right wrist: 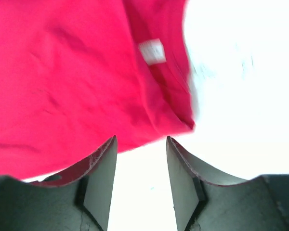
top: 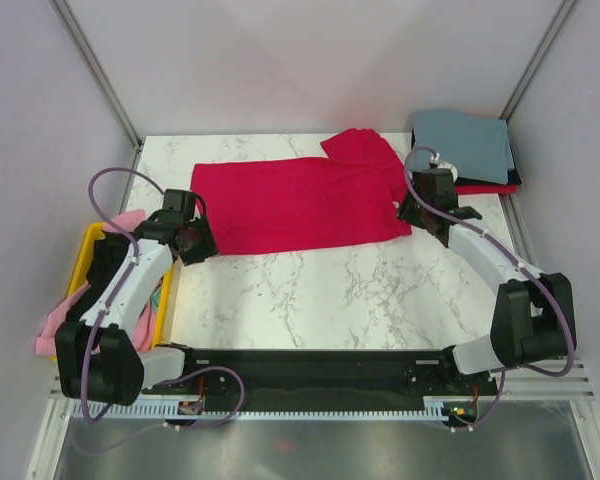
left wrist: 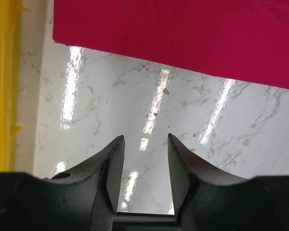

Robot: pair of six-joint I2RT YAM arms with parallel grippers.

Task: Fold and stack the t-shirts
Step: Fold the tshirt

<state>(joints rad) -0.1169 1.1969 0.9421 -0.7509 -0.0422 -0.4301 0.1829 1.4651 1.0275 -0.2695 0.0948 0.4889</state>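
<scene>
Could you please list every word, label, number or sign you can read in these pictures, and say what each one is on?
None can be read in any view.
White tag at the neck of the red t-shirt: too blurred to read, if anything is printed on it at all.
Grey-blue folded t-shirt and yellow bin: no markings visible.
</scene>
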